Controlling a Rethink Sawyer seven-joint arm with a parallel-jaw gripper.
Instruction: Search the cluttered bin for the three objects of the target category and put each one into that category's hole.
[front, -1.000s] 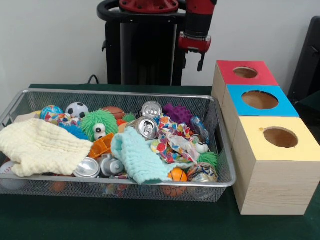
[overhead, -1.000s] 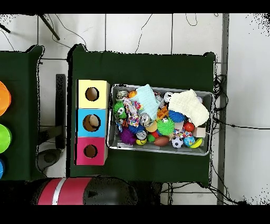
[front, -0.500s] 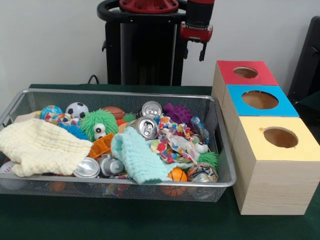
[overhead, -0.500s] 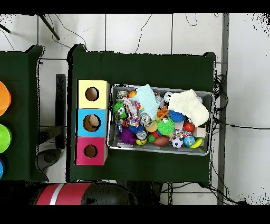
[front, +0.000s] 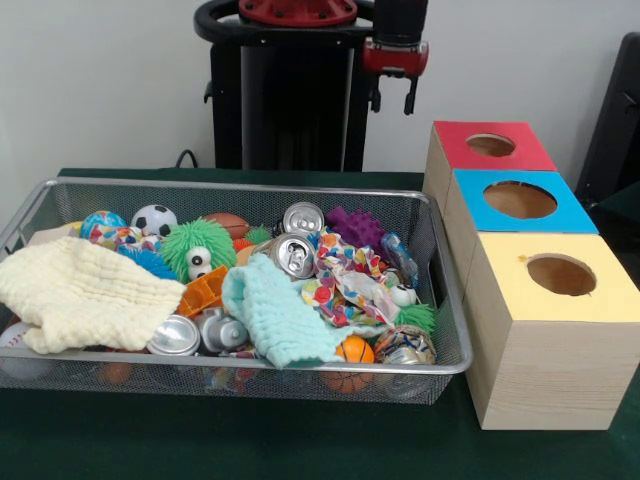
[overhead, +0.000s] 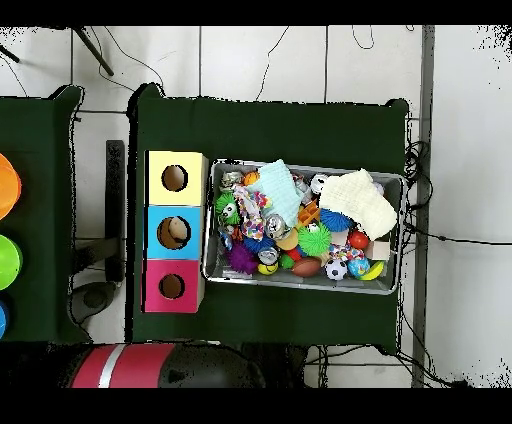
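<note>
A wire mesh bin (front: 250, 186) (overhead: 300, 287) is piled with clutter. On top lie several silver cans (front: 293, 254), a yellow cloth (front: 80, 290), a mint cloth (front: 275, 312), a green fuzzy toy (front: 197, 248), a soccer ball (front: 153, 218) and a purple spiky toy (front: 355, 225). Beside the bin stand three boxes with round holes: red (front: 455, 140) (overhead: 155, 290), blue (front: 562, 215) (overhead: 155, 232) and yellow (front: 510, 290) (overhead: 175, 160). My gripper (front: 393, 98) hangs high behind the bin's far right corner, open and empty. Only the red and black arm (overhead: 150, 366) shows in the overhead view.
In the overhead view a second dark table at the left edge carries orange (overhead: 6, 186) and green (overhead: 8, 262) discs. Cables (overhead: 415, 170) trail on the floor beside the bin's table. A dark chair back (front: 618, 120) stands behind the boxes.
The gripper has risen and drifted slightly to the right in the front view. Nothing in the bin has moved.
</note>
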